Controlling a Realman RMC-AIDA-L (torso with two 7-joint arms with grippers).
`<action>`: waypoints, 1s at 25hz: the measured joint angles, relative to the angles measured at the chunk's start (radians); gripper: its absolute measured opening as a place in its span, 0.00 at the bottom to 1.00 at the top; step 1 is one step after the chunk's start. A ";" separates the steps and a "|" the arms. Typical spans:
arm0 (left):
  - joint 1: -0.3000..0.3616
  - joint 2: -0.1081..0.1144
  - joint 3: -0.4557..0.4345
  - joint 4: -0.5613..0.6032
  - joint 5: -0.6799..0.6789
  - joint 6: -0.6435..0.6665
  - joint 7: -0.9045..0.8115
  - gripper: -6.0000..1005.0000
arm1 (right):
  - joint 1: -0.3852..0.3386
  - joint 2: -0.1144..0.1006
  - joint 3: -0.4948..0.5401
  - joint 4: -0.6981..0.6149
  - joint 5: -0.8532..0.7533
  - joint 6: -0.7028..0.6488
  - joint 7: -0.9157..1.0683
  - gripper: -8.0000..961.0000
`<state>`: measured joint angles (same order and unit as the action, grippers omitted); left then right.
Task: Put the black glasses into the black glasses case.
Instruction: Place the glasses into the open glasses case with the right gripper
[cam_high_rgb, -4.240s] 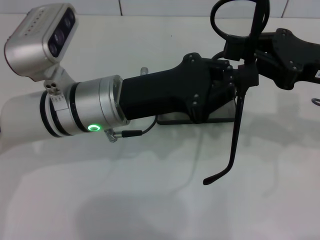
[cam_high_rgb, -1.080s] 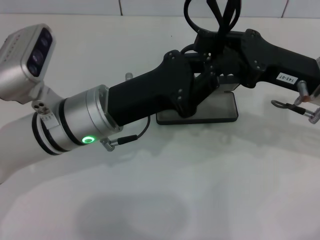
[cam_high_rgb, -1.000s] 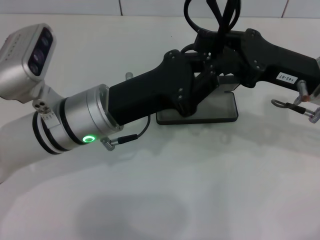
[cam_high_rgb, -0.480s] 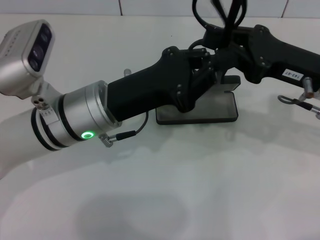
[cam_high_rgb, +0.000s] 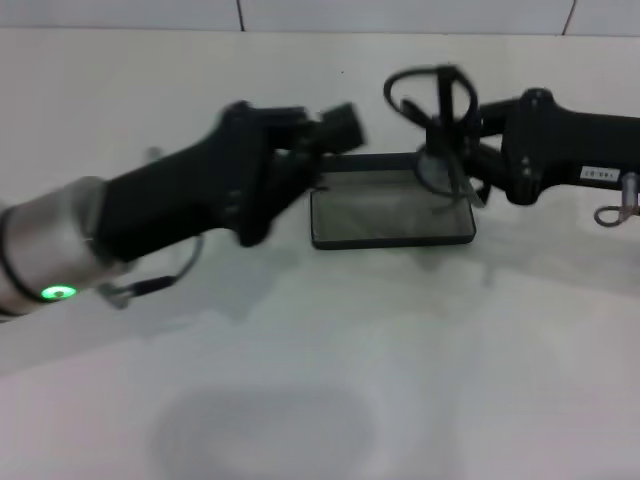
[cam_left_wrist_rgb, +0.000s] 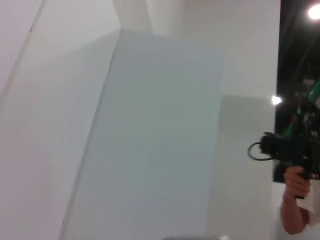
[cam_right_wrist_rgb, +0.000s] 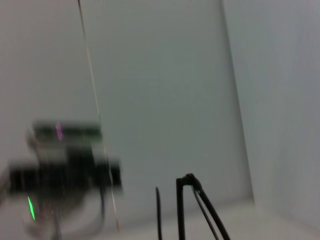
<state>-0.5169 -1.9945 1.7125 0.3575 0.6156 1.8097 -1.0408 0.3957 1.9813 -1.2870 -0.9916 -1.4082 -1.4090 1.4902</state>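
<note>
Over the white bench, thin-framed black glasses are held above an open case.
At the left, the left claw is seen blurred beside the near-left end of the oblong black hard-shell glasses case; whether it is apart cannot be told. At the right, the right claw is clamped on the glasses, which are raised over the case's right end.

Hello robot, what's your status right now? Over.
Right end effector holds thin-framed black glasses over the open oblong black glasses case. Left end effector beside the case's left end, holding nothing. Nothing blocking the case.
</note>
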 joint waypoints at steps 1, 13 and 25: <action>0.015 0.009 -0.018 0.000 0.002 0.015 -0.001 0.04 | -0.007 0.001 0.000 -0.048 -0.048 0.013 0.041 0.12; 0.099 0.024 -0.117 -0.020 0.006 0.058 0.013 0.04 | 0.140 0.039 -0.200 -0.524 -0.866 0.065 0.668 0.12; 0.096 0.018 -0.118 -0.026 0.007 0.041 0.018 0.04 | 0.242 0.047 -0.434 -0.396 -1.007 0.236 0.741 0.12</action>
<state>-0.4205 -1.9762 1.5940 0.3313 0.6229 1.8502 -1.0231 0.6378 2.0278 -1.7208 -1.3878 -2.4150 -1.1727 2.2308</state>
